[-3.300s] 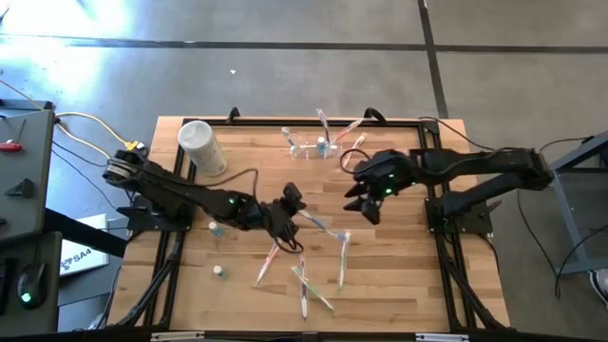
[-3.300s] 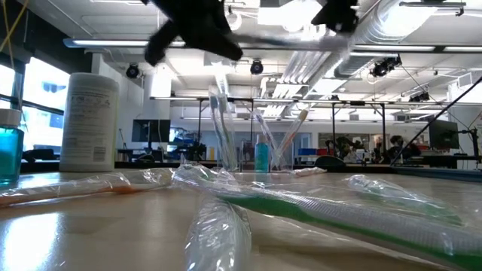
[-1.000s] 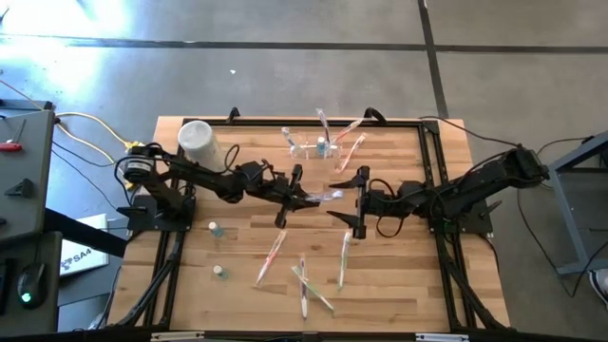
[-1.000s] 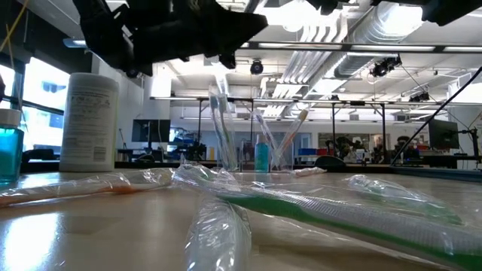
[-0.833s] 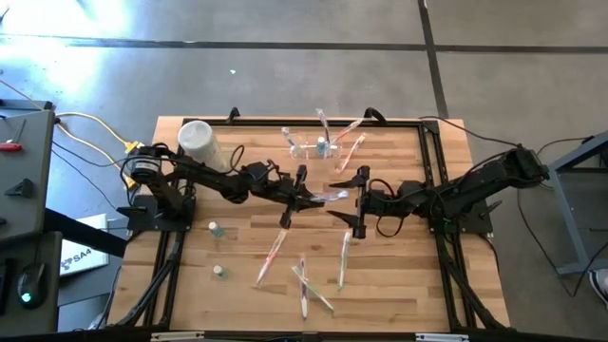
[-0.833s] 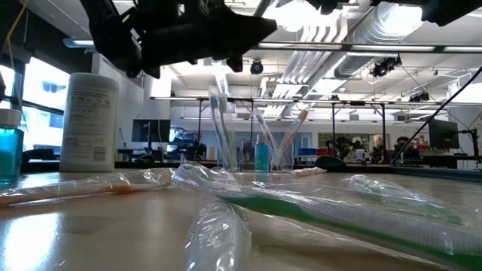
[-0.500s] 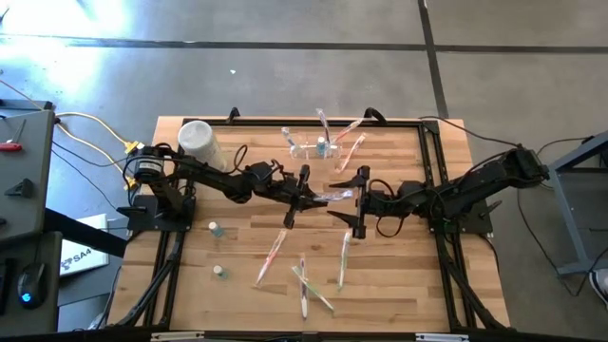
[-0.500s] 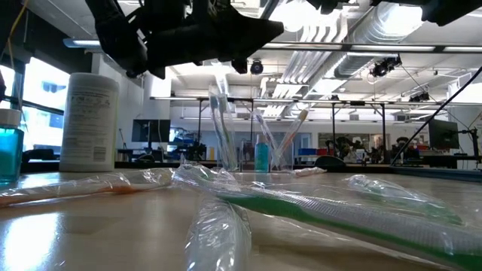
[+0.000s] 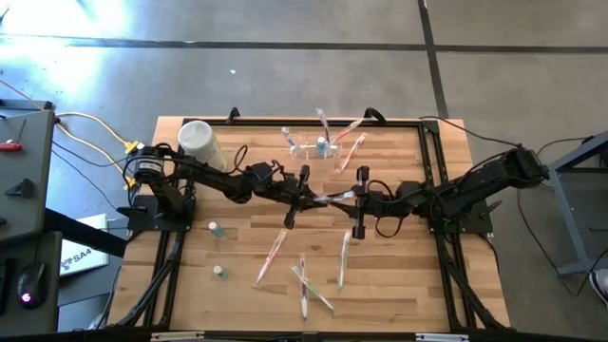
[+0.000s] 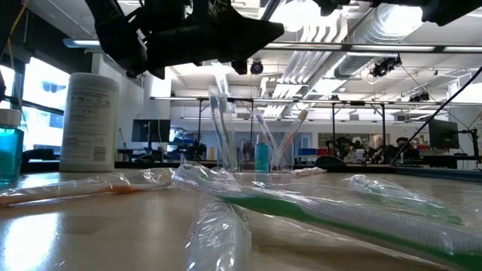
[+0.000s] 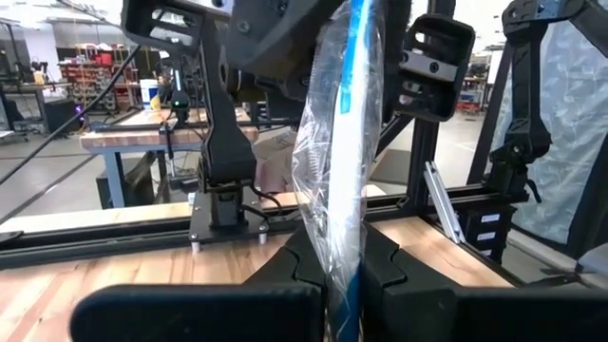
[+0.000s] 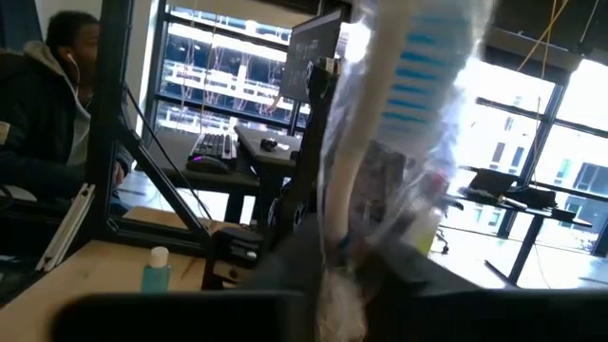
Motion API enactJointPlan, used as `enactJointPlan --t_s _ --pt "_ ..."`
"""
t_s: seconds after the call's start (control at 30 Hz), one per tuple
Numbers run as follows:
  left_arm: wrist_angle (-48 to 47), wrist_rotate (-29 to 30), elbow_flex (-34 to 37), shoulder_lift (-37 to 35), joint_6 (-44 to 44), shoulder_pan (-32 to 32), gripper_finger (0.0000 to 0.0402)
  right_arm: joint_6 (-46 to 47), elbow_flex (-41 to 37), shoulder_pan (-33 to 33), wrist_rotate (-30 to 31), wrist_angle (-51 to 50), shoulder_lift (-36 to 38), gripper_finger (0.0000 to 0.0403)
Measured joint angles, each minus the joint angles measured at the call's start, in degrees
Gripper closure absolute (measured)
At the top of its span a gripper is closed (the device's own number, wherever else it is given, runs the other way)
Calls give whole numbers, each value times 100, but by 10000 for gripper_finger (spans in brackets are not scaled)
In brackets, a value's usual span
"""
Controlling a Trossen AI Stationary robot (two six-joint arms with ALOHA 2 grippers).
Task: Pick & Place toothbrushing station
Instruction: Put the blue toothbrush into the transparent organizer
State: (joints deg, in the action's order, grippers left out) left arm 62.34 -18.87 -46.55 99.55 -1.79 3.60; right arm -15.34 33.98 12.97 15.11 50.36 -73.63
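The toothbrushing station (image 9: 318,145), a clear holder with brushes and a blue bottle in it, stands at the table's far middle, also visible in the low view (image 10: 256,154). No gripper touches it. At mid-table a plastic-wrapped toothbrush (image 9: 330,197) hangs between both grippers. My left gripper (image 9: 312,198) is shut on its left end, and my right gripper (image 9: 347,198) is shut on its right end. The left wrist view shows the wrapped toothbrush (image 11: 344,142) running out from the fingers. The right wrist view shows its blue bristles (image 12: 418,85). My left gripper pinches the wrapped toothbrush's end (image 11: 340,261) between its two fingers, wrapper and brush together. The fingers come level from the table's left and lie along the brush. The brush is clear of the table. My right gripper pinches the brush's white shaft and wrapper (image 12: 334,242) between its two fingers, level from the table's right and along the brush. The bristle head lies farther out from these fingers. The brush spans the gap between both grippers above the table.
A white canister (image 9: 199,144) stands at the far left. Two small blue bottles (image 9: 213,228) (image 9: 219,271) stand at the near left. Several wrapped toothbrushes (image 9: 306,271) lie loose on the near middle of the table, close in the low view (image 10: 301,207).
My right gripper has shut on the wrapped toothbrush's free end; its fingers stood wide apart on either side of that end half a second ago. The brush has stayed clear of the table in my left gripper's hold.
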Motion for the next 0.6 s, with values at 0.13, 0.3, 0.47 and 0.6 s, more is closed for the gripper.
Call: enactJointPlan --t_s 0.13,0.3,0.47,0.6 --pt "-130 13 1 0 -4 13 379 -120 2 -5 41 -92 0 383" --pt "-220 24 -1 0 -2 13 330 -111 2 2 247 -171 0 383" --pt "-255 -53 -1 0 -119 13 267 -34 2 0 321 -283 1 383" --pt "-432 -108 -1 0 -599 13 205 333 2 -2 710 -886 161 383"
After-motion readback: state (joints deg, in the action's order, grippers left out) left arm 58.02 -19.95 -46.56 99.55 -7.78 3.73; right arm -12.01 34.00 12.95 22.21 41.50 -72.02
